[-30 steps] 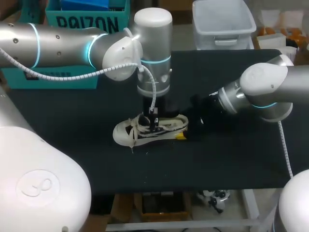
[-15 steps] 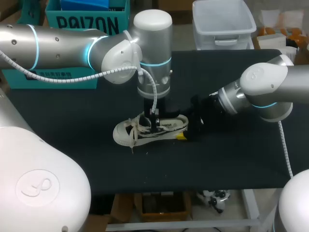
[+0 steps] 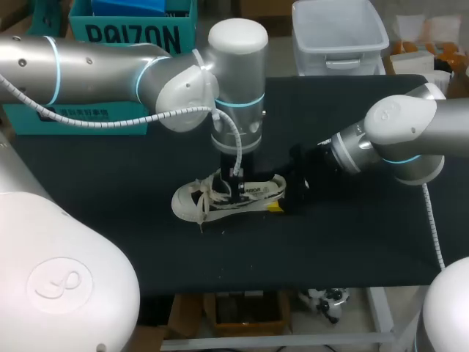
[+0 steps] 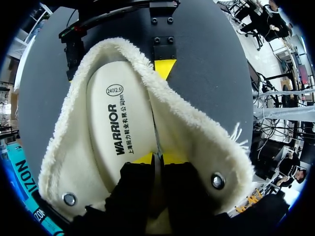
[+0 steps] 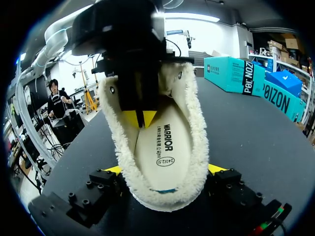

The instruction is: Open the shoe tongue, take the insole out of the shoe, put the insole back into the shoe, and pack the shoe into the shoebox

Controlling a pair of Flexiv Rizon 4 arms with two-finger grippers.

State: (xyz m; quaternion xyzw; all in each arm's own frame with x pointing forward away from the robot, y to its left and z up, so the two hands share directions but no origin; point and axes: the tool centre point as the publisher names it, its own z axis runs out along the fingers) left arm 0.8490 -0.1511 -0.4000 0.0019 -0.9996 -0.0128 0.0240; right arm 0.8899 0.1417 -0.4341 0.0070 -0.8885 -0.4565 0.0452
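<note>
The left gripper (image 4: 157,158) stands straight down in the mouth of the shoe (image 3: 192,199). Its yellow tips are pressed together and rest on the insole (image 4: 115,128) at the fore end of the opening; whether they nip the insole's edge or a fold of lining I cannot tell. The right gripper (image 5: 165,171) comes in low from 3 o'clock and clasps the heel, one yellow tip against each side, so the shoe is steadied between the two arms. The shoe sits on its sole on the dark table (image 3: 110,183), just toward 6 o'clock of the table's middle, toe to 9 o'clock and heel to 3 o'clock. I judge the work to be at an early stage. The opening gapes wide, which suggests the tongue is already laid back, though I cannot pick out the tongue itself. The insole lies flat in its bed, so lifting it out looks to be the step in hand, with the putting back and the packing yet to come. No shoebox shows on the table. The shoe is cream, with a thick fleecy lining that curls over the rim, a metal eyelet on either flank, and loose laces (image 3: 199,209) trailing near the toe. The insole is smooth and pale and bears dark print.
</note>
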